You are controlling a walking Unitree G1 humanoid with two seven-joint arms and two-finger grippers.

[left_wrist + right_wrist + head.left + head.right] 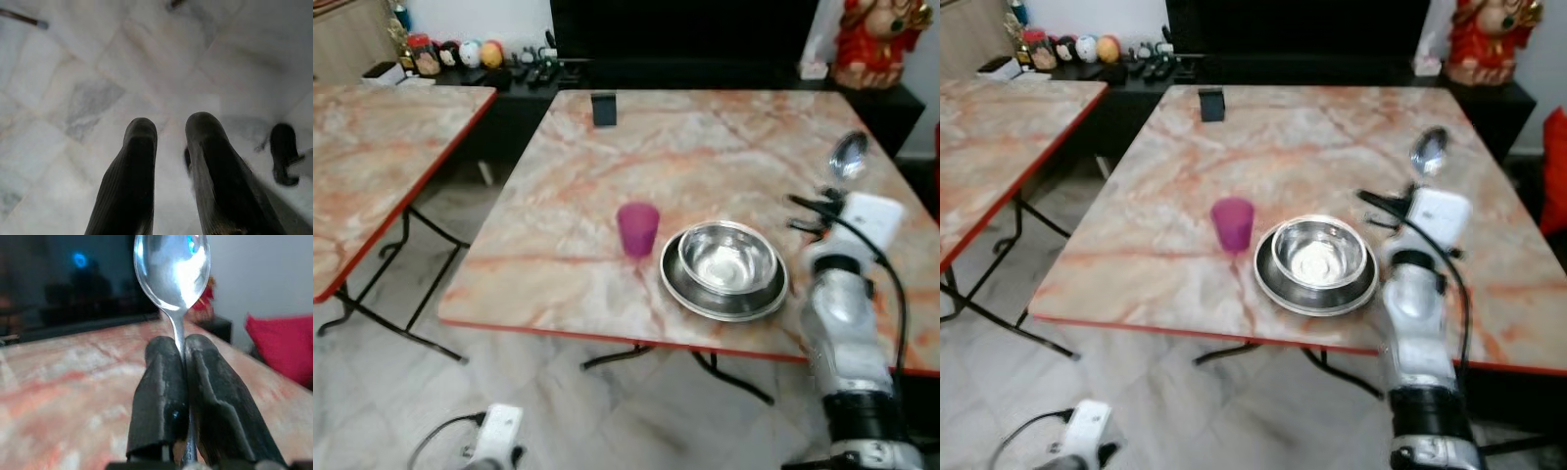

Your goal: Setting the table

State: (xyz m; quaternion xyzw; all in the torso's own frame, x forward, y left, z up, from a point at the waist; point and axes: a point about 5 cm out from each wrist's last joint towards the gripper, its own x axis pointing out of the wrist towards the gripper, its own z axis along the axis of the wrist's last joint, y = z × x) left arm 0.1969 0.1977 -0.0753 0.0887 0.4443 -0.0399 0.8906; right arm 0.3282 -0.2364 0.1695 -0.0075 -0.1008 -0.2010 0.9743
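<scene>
Right gripper (180, 350) is clamping the spoon (172, 269) upright, bowl up, while the dish (724, 269) is lying just left, below it.

Two marble-topped tables are standing in view: the near table (568, 196) and a second table (372, 147) to the left. One purple cup (637, 229), one steel bowl (727, 257) and one steel plate (690, 289) under it are sitting on the near table. One spoon (172, 269) is showing. One small dark box (604, 109) is resting at the far edge.
</scene>
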